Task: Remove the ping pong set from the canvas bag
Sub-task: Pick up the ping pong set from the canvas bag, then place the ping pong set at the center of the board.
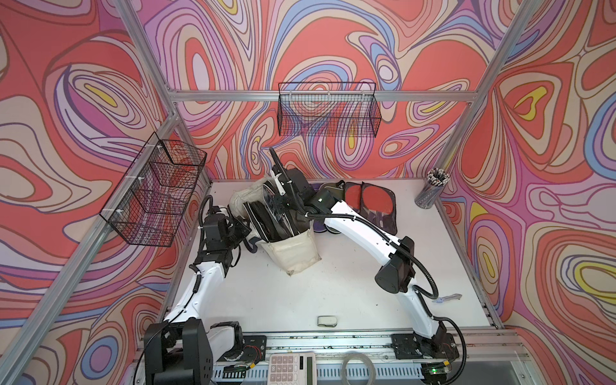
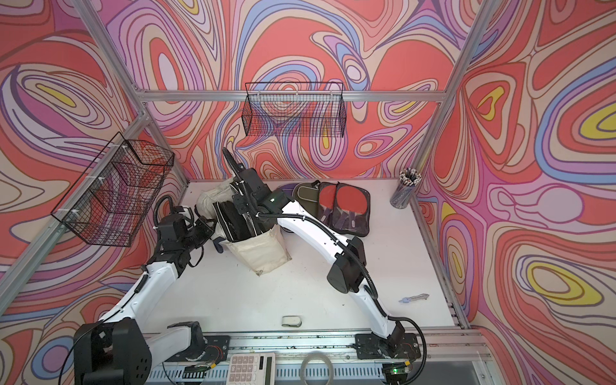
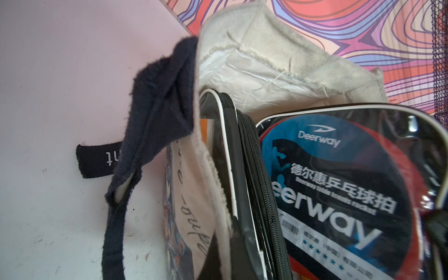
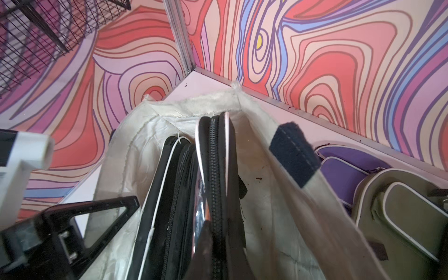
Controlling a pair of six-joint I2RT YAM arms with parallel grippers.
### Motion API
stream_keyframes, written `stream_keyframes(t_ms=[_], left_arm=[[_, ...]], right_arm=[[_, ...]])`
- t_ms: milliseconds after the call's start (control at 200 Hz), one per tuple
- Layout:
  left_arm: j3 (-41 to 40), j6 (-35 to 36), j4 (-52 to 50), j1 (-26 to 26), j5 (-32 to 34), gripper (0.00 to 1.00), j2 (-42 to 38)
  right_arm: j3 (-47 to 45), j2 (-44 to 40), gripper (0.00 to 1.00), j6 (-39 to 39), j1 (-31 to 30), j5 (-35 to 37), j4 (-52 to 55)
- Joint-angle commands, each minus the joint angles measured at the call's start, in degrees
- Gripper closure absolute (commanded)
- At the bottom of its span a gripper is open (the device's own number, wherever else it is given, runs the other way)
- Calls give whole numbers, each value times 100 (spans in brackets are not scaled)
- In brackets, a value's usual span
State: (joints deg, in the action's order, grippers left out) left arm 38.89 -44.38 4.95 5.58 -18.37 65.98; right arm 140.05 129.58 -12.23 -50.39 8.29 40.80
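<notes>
Two black zipped cases stand upright in the canvas bag (image 1: pixel 295 255), which sits open on the table (image 1: pixel 333 286) between both grippers. The right gripper (image 4: pixel 214 249) reaches into the bag's mouth, clenched on the zipped edge of the ping pong set (image 3: pixel 339 184), the case with the clear front. The left gripper (image 1: pixel 240 230) is closed tight at the bag's rim beside the navy strap (image 3: pixel 155 101); what it pinches is hidden. Other paddle cases (image 1: pixel 371 205) lie behind the right gripper, outside the bag.

Two baskets (image 2: pixel 113 196) (image 2: pixel 293 110), one bag (image 2: pixel 263 250), five cases (image 4: pixel 169 206) (image 4: pixel 214 155) (image 4: pixel 346 169) (image 4: pixel 400 218) (image 2: pixel 356 228), two paddles (image 2: pixel 328 196) (image 2: pixel 351 200), one calculator (image 2: pixel 251 368) and one cup (image 2: pixel 405 193) are counted.
</notes>
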Motion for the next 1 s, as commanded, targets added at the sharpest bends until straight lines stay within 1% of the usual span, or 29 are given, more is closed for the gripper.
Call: stream_keyframes(t_ms=[0,511,621,736,776,886,991], left_arm=[[-57,8,41,21,8,100,-67],[-32,39,-15,22,45,100,-72],[-39,35,-9,22,59,100,-65],[-42,25,6,22,79,100,-62],[-50,19,10,22,79,100,-58],[-57,26,-12,22,97,100,-63],[-55,33,-36,19,114,100,-72]], right_arm=[[330,-707,100,-60,-6,5,-370],[212,-1854,100,-77,15,298,-425],[-116,-2293,100,-185,75,354,-500],[-709,-2831,100,-346,179,427,-691],[-889,-3136,100,-429,229,436,-736],[-1326,-3671,100,-596,441,484,-783],[-1739,-4163,100,-767,775,506,-765]])
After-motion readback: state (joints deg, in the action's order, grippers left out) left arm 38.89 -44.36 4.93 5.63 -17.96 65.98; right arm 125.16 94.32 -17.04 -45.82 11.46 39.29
